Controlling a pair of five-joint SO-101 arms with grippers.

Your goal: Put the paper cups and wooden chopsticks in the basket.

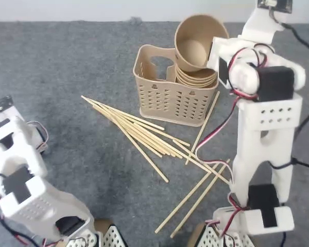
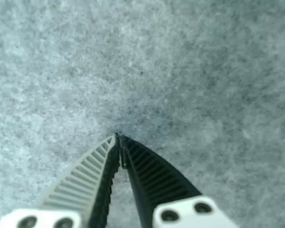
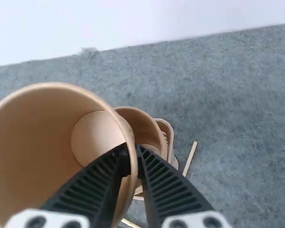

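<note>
The move ahead, as we judge it, turns on how the paper cup [image 1: 194, 42] sits over the stack of cups [image 1: 198, 78] nested in the right compartment of the basket [image 1: 165, 100]. The cup hangs just above that stack and a little to its far side. Its axis looks tipped off upright, with the mouth open upward and toward the near side, so we expect it needs levelling before it goes down. The right gripper [image 3: 130, 152] pinches the cup's rim, one finger inside the wall and one outside. The right arm [image 1: 262, 118] stretches from the near right edge toward the basket. The wooden chopsticks [image 1: 144, 133] lie fanned on the carpet [image 1: 67, 67] just near the basket, most running far-left to near-right. The left gripper [image 2: 118, 138] hangs over bare carpet at the near left, its jaws together on nothing.
</note>
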